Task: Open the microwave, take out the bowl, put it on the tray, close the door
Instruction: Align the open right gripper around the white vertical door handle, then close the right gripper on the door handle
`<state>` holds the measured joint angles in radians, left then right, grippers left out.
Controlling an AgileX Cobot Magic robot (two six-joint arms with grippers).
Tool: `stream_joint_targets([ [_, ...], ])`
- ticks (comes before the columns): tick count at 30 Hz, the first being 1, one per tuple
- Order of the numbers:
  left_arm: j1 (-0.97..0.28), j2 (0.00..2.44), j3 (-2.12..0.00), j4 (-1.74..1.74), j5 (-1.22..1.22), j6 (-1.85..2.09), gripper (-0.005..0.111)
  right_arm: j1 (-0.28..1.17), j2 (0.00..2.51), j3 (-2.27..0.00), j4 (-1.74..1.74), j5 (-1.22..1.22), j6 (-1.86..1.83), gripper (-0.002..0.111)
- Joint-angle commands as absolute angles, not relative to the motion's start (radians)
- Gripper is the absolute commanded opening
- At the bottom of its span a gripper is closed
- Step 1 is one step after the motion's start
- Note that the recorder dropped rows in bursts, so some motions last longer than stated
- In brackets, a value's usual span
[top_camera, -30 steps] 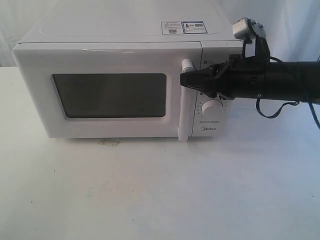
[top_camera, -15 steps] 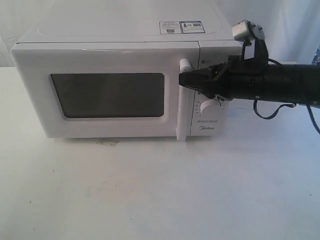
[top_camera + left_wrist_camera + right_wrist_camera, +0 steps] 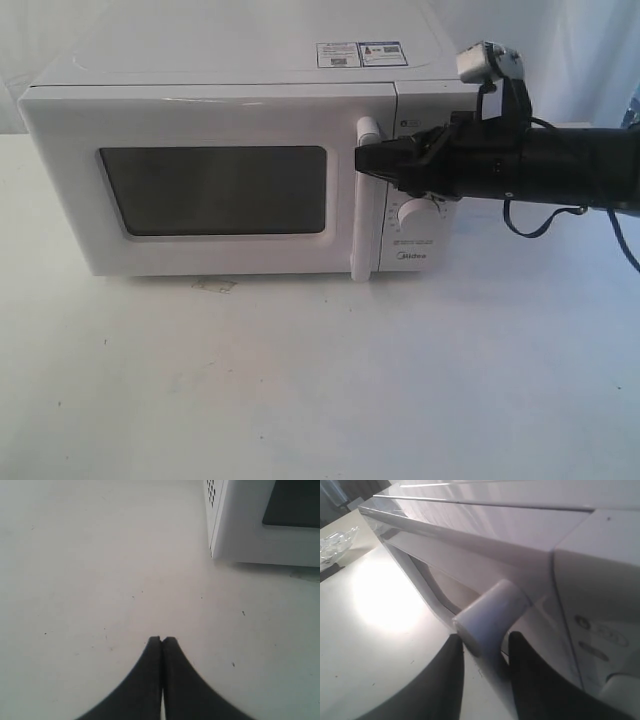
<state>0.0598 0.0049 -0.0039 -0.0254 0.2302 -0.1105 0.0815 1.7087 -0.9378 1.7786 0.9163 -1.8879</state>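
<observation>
The right pincer (image 3: 365,160) is squeezing the top of the white bar handle (image 3: 366,215), with one black finger on each side of it. The door (image 3: 70,180) is sitting shut on the microwave (image 3: 200,70), and its dark window is lying just past the pincer's tip. The left pincer (image 3: 161,641) is hanging clenched over the counter (image 3: 75,555), holding nothing. A corner of the microwave is sitting a little ahead of it.
</observation>
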Motion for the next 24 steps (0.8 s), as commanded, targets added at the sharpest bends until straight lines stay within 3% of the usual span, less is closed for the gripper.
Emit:
stream_joint_targets([
  [1, 0.057, 0.000, 0.000, -0.030, 0.232, -0.108, 0.000, 0.198, 1.735, -0.987, 1.685, 1.221, -2.018, 0.000],
  [24, 0.057, 0.000, 0.000, -0.030, 0.232, -0.108, 0.000, 0.241, 1.698, -0.940, 1.688, 1.221, -2.042, 0.000],
])
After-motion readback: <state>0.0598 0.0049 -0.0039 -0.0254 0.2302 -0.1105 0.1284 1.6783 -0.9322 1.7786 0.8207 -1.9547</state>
